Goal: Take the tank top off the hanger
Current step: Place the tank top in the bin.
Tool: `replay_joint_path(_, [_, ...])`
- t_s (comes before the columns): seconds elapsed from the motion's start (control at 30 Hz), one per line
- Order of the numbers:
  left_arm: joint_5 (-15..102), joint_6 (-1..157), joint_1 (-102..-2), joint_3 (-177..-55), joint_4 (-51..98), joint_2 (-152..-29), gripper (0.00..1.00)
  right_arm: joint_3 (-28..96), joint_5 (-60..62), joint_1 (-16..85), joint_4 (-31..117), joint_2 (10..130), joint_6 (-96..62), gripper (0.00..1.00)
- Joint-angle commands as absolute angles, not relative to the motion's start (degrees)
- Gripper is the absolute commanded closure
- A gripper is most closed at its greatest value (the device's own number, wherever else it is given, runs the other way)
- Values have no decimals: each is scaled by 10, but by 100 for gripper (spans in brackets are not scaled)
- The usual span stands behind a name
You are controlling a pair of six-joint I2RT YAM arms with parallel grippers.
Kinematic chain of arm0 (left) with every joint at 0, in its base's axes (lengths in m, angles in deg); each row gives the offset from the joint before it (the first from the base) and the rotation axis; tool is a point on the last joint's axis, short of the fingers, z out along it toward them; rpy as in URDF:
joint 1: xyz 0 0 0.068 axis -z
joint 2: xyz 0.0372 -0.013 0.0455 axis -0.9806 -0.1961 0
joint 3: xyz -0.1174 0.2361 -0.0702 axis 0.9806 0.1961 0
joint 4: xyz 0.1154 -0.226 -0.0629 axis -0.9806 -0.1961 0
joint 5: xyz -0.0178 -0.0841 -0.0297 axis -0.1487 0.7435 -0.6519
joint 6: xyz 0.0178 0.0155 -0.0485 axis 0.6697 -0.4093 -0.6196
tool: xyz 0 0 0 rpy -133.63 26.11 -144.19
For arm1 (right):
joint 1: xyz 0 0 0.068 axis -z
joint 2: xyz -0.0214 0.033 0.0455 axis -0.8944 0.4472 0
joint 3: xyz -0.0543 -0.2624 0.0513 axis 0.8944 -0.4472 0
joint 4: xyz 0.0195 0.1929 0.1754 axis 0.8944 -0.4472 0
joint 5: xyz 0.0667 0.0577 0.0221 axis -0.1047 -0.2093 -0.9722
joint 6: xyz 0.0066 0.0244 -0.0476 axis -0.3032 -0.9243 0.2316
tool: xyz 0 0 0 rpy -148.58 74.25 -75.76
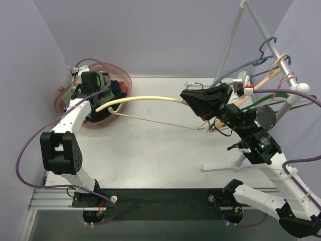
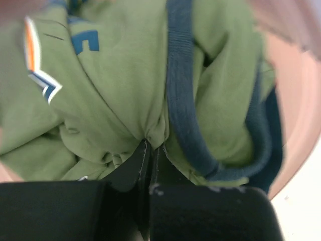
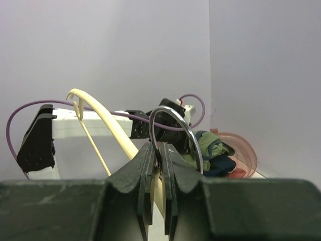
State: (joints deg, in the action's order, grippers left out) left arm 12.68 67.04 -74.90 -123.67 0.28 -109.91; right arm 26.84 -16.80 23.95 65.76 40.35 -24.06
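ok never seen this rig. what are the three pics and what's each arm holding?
Two robot arms are bolted at the near edge of a white table, each ending in a two-finger gripper. The wide picture is from a fixed camera above and behind them. The other two come from cameras on the wrists, so each shows its own fingers at the bottom.

The left gripper is down in a pink basket of clothes, shut on the fabric of the green tank top. The right gripper is shut on the metal hook of a cream hanger, which is held bare over the table and reaches toward the basket. So the top is already off the hanger.

At the right stands a rack with more hangers.
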Motion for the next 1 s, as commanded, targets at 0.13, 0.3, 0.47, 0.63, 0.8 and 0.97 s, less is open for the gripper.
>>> replay_joint_path(0.13, [236,616,-774,-1164,114,-1134,100,263,-178,234,710,389,-254,100])
replay_joint_path(0.3, [230,603,-761,-1117,123,-1160,99,273,-184,234,682,387,-253,100])
replay_joint_path(0.47, [237,606,-765,-1161,54,-1147,67,286,-188,233,656,395,-253,100])
replay_joint_path(0.63, [286,653,-765,-1164,55,-1048,40,286,-188,232,647,401,-254,100])
replay_joint_path(0.8, [347,702,-764,-1190,27,-988,28,298,-178,227,629,419,-262,100])
replay_joint_path(0.97, [379,736,-764,-1201,4,-928,15,322,-185,218,600,449,-244,100])
